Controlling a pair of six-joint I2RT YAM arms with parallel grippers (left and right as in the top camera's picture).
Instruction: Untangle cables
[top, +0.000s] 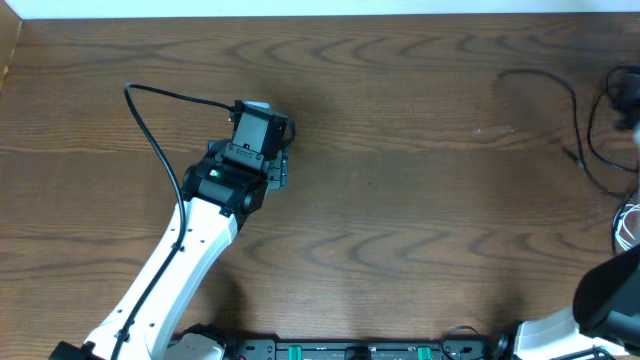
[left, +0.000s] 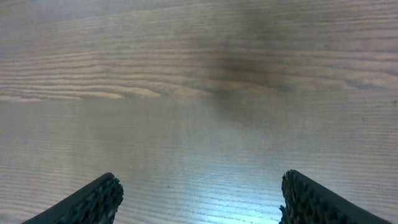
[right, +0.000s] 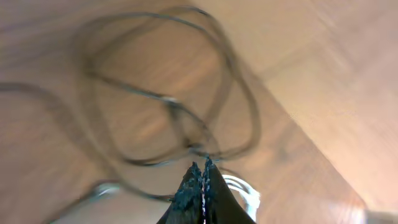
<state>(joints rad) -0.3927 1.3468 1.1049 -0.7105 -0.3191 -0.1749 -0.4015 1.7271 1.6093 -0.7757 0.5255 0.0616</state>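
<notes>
Table (top: 400, 150): we see mid-brown wood with darker, wavy grain lines.
Left arm (top: 190, 240): we see a white shell, a black wrist block and a small green light.
Left gripper (left: 200, 186): black fingers with a dimpled pattern.
Right gripper (right: 202, 183): we read it as black.
Black cable (top: 585, 140): plain black.
White cable (top: 628, 225): plain white.

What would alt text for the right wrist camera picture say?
Blurred close-up: the right gripper, shut, points at loose loops of black cable on a wooden table. A white cable curls just beside its tip.
</notes>
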